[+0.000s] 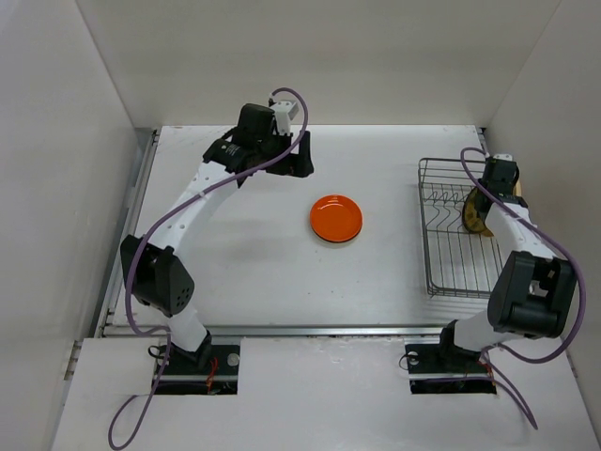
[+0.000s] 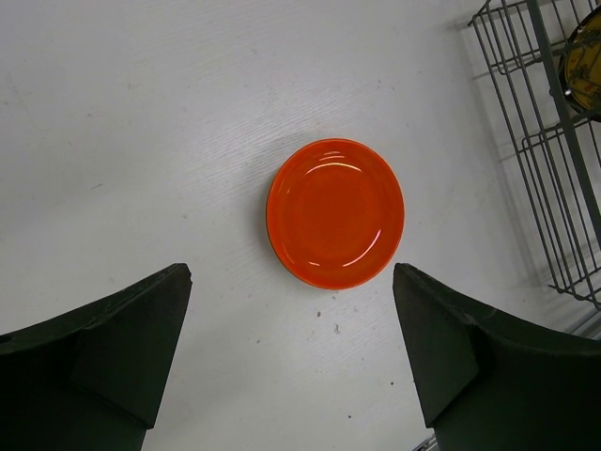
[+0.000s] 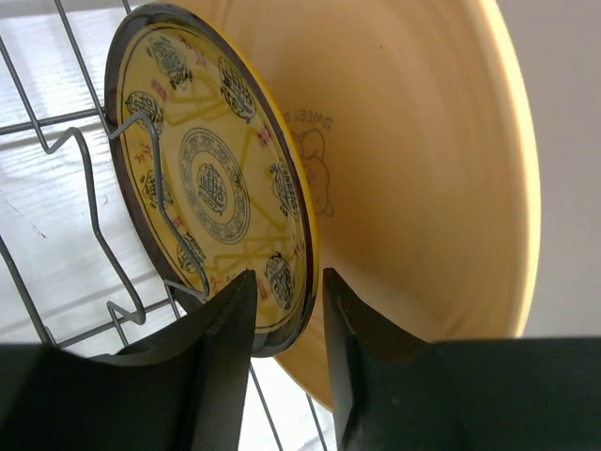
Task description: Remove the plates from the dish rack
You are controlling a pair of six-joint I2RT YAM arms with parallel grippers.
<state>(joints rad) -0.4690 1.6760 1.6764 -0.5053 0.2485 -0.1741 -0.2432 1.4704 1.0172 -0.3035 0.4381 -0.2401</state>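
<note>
An orange plate (image 1: 336, 218) lies flat on the white table, also in the left wrist view (image 2: 335, 213). My left gripper (image 1: 299, 155) hovers open and empty behind it (image 2: 291, 362). The silver wire dish rack (image 1: 451, 254) stands at the right. A dark-patterned yellow plate (image 3: 207, 169) stands on edge in it behind a wire (image 3: 94, 216), and it also shows from above (image 1: 476, 214). A larger tan plate (image 3: 423, 169) stands right behind it. My right gripper (image 3: 289, 282) straddles the patterned plate's lower rim, jaws narrowly apart, a thin gap showing beside the right finger.
White walls enclose the table on the left, back and right. The rack's corner (image 2: 554, 188) shows at the right of the left wrist view. The rack's near slots hold no plates. The table's front edge runs just ahead of the arm bases.
</note>
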